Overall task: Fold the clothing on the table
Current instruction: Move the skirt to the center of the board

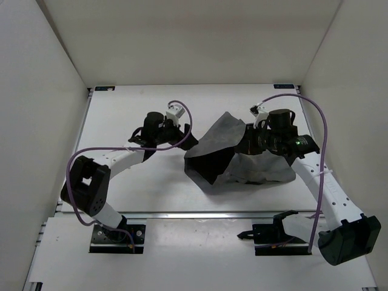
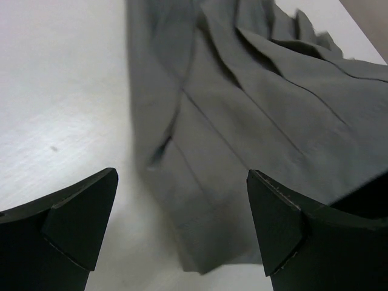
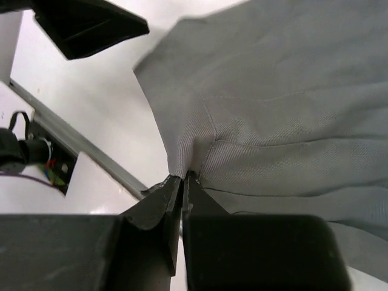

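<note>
My right gripper is pinched shut on a bit of the grey clothing and holds it up, while the rest sits in a bumpy heap on the table, a bit right of the middle. My left gripper is wide open with nothing in it, just by a flat edge of the clothing. I see no neat fold, so I think nearly all the folding is left to do.
</note>
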`<control>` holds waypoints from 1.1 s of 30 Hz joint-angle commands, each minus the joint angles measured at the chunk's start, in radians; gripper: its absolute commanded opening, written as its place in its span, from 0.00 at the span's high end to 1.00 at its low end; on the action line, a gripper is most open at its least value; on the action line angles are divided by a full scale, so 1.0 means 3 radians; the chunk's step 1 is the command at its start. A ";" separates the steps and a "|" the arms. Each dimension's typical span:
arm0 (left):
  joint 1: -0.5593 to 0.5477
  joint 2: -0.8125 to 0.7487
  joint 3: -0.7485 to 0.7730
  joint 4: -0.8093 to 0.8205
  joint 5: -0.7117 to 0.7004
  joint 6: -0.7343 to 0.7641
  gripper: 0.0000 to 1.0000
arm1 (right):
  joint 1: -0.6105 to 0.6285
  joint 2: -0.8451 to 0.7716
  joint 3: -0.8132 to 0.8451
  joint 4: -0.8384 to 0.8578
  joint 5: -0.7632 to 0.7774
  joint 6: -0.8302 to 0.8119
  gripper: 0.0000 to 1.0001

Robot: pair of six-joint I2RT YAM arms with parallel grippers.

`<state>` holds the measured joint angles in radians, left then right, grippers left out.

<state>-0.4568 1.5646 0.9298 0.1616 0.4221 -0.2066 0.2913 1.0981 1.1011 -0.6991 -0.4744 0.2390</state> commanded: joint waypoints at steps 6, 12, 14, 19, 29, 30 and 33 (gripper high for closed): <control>-0.0486 -0.0296 -0.0373 -0.0037 0.0301 0.0448 0.01 | -0.0224 -0.0127 -0.0311 0.0198 -0.0219 0.0047 1.00; -0.0318 -0.0557 -0.0706 0.0126 0.0245 0.0311 0.01 | -0.0199 -0.0066 -0.0362 0.0177 -0.0224 -0.0014 1.00; -0.0267 -0.0578 -0.0692 0.0004 0.0067 0.0285 0.01 | -0.0112 -0.0035 -0.0413 0.0244 -0.0178 0.0016 1.00; -0.0308 -0.0506 -0.0665 -0.0170 -0.0379 0.0264 0.01 | 0.0016 0.0026 -0.0449 0.0351 -0.0203 0.0108 1.00; -0.0196 -0.0164 -0.0559 -0.0237 -0.0553 -0.0114 0.23 | 0.0195 -0.0055 -0.0633 0.0530 -0.0188 0.0272 1.00; -0.0200 -0.0158 -0.0543 -0.0267 -0.0543 -0.0119 0.26 | 0.0215 -0.0050 -0.0679 0.0551 -0.0168 0.0282 1.00; -0.0226 -0.0092 -0.0502 -0.0288 -0.0538 -0.0094 0.43 | 0.0271 -0.0086 -0.0811 0.0602 -0.0168 0.0313 1.00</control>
<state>-0.5224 1.5387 0.7349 0.0841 0.2600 -0.2314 0.3542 1.1027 0.8856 -0.5751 -0.5175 0.3088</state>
